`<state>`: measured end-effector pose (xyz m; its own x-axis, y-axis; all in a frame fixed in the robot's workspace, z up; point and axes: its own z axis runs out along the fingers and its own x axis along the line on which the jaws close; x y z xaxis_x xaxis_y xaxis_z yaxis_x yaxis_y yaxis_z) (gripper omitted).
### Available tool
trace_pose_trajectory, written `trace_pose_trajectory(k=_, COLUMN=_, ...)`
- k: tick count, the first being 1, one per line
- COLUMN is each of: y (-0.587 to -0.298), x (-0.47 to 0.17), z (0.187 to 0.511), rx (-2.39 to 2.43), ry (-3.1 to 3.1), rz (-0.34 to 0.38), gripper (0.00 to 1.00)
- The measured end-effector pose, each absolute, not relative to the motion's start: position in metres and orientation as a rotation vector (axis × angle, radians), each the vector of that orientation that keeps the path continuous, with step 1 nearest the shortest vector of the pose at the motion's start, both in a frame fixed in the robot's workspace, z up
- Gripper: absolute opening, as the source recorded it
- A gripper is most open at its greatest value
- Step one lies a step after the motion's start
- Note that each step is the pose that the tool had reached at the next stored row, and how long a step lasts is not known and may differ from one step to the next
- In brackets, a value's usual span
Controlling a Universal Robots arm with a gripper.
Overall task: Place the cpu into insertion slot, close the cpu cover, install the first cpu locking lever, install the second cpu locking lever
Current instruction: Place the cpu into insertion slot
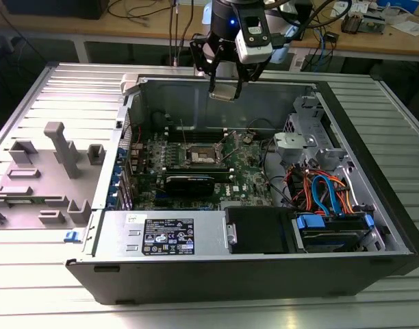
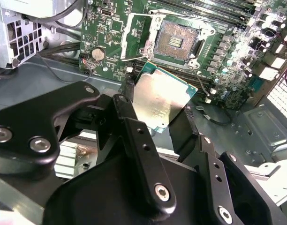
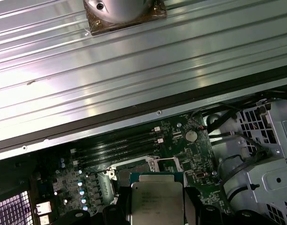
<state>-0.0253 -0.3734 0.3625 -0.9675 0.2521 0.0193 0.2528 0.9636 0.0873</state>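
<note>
Hand grips cpu by two edges, seemingly well above open insertion slot.

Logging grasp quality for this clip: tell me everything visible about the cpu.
The cpu is a small flat square chip with a dull silver-grey metal top and a thin green edge. It is clamped at two opposite sides between the black fingers of the pincer, in the air above the open case, apart from the insertion slot.

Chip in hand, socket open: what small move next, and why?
Probably lower the flat silver-grey square cpu toward the square silver-rimmed socket: the fingers grip it well above the green motherboard, and the socket's dark centre lies bare.
</note>
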Motion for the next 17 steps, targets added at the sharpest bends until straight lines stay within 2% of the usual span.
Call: trace_pose_trajectory(k=17, y=-0.3773, x=-0.0253, z=0.3611, rx=-0.49, ry=-3.095, rz=-0.139, gripper=0.54)
